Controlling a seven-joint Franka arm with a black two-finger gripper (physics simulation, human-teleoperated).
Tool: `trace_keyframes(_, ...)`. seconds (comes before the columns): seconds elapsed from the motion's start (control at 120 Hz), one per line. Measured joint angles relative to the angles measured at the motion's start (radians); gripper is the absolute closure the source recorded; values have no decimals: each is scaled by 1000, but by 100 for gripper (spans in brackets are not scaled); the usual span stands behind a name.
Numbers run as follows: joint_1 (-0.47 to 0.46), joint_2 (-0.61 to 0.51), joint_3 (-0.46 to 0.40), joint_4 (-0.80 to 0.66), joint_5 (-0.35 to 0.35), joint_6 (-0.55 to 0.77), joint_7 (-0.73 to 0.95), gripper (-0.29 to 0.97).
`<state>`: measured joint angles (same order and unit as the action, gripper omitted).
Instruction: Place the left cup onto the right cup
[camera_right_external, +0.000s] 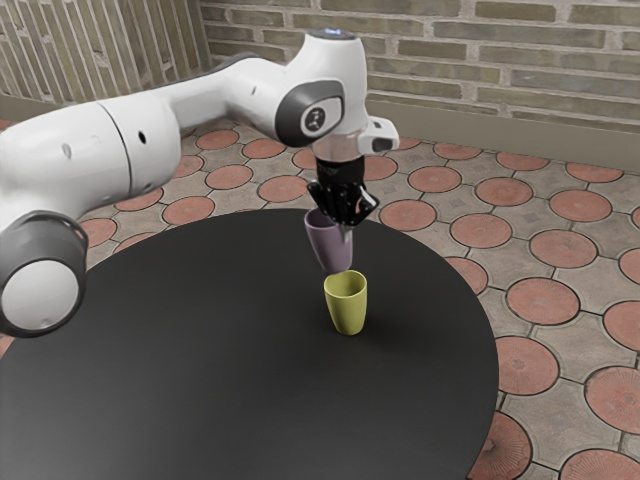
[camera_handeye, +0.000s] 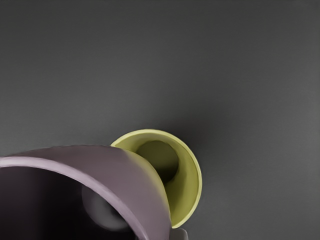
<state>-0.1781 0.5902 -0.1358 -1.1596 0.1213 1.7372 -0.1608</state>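
Round black table (camera_right_external: 180, 390) spanned scene. White arm (camera_right_external: 150, 130) entered from 10 o'clock. Gripper (camera_right_external: 343, 218) clamped on rim of purple cup (camera_right_external: 328, 243), cup tilted, lifted clear of table. Yellow cup (camera_right_external: 346, 302) stood upright near table centre, just below purple cup, at its 5 o'clock

The black table (camera_right_external: 180, 380) lies open all round the upright yellow cup (camera_right_external: 345, 303), from 1 to 11 o'clock. At its 12 o'clock the purple cup (camera_right_external: 329, 243), pinched in the gripper (camera_right_external: 343, 222), hangs just above, overlapping its mouth.
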Motion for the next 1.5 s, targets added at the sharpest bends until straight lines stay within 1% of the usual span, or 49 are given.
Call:
trace_keyframes(0.667, 0, 67, -25, 32, 17, 2, -7, 78)
trace_keyframes(1.367, 14, 109, -48, 35, 42, 14, -18, 79)
trace_keyframes(1.433, 16, 109, -48, 36, 41, 15, -19, 76)
trace_keyframes(1.5, 17, 109, -52, 35, 39, 15, -19, 70)
